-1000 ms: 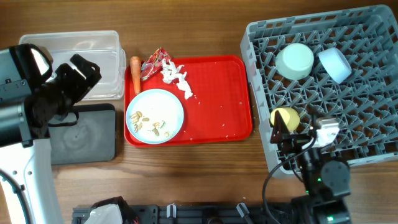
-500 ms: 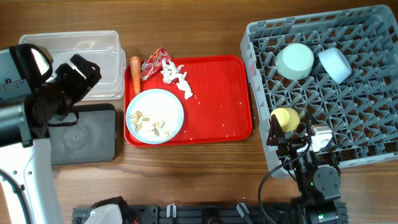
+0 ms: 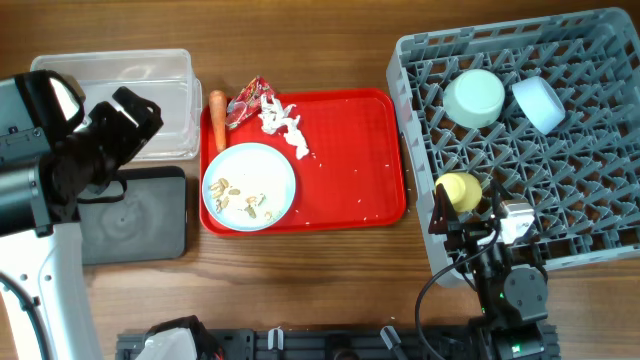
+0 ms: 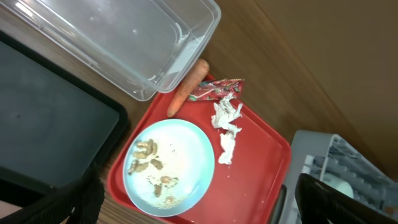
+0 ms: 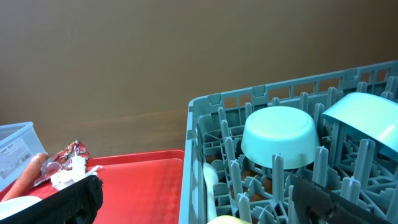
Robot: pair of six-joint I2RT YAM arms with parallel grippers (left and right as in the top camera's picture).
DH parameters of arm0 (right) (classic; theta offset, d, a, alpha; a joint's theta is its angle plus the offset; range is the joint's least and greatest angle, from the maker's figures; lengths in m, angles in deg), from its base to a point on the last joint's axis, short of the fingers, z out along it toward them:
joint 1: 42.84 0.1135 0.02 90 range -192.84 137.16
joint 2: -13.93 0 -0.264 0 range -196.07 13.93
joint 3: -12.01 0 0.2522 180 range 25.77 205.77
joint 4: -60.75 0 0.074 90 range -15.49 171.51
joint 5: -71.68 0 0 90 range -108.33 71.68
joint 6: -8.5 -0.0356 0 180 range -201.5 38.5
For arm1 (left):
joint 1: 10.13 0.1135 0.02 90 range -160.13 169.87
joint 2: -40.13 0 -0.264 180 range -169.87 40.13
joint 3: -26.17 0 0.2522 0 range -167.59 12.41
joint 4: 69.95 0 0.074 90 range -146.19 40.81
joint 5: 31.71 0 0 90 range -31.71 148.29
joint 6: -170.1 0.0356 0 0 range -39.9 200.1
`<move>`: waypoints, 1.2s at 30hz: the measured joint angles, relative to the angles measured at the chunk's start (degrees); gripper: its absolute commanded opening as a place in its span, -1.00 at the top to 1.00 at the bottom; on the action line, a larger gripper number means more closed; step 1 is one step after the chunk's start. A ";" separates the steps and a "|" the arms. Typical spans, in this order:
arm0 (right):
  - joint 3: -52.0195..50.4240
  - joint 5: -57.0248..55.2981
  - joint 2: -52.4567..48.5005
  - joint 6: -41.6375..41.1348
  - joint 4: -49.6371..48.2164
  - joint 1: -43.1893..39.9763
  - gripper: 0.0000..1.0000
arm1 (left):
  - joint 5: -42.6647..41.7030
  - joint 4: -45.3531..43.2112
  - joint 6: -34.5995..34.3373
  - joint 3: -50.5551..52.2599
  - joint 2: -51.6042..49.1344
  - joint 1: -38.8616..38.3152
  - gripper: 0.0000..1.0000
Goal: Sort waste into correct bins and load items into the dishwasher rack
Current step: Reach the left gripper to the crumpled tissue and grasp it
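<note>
The light blue plate (image 3: 249, 186) with beige food scraps (image 4: 152, 164) lies on the red tray (image 3: 350, 150). The carrot piece (image 3: 217, 115), red wrapper (image 3: 250, 100) and white tissue (image 3: 283, 127) lie at the tray's far left corner. The grey dishwasher rack (image 3: 560, 190) holds the pale green bowl (image 3: 474, 97), light blue bowl (image 3: 538, 103), yellow cup (image 3: 458, 190) and white spoon (image 5: 210, 177). My left gripper (image 3: 125, 115) is open and empty, above the clear tub (image 3: 150, 85) and black tray (image 3: 140, 215). My right gripper (image 3: 468, 222) is open just in front of the yellow cup.
The rack's near left wall (image 5: 189, 168) stands between the red tray and my right gripper. The tub and black tray sit side by side left of the red tray. Bare wooden table (image 3: 330, 290) lies in front of the tray.
My right gripper has lowered slightly by the yellow cup, then held still. The left arm has not moved.
</note>
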 measured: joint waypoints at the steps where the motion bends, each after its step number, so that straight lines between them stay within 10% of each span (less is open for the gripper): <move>1: 0.00 0.00 0.00 0.00 0.00 0.00 -1.00 | -1.14 -1.77 -0.42 0.04 0.00 -0.02 -1.00; 10: 0.00 0.00 0.00 0.00 0.02 0.00 -1.00 | -5.95 -15.76 -0.44 0.02 -11.21 -18.38 -1.00; 26: 0.00 0.00 0.00 0.00 0.02 0.00 -0.99 | 11.69 -29.22 -0.04 0.11 -44.59 -31.43 -0.54; 29: 0.00 0.00 0.00 0.00 0.02 0.00 -0.99 | 13.05 -29.86 -0.09 0.13 -49.35 -32.37 -0.17; 32: 0.00 0.00 0.00 0.00 0.02 0.00 -0.99 | 14.08 -30.64 0.02 0.07 -51.08 -32.94 0.75; 36: 0.00 0.00 0.00 0.00 0.02 0.00 -0.99 | 14.25 -29.31 0.17 -0.20 -51.15 -33.03 0.92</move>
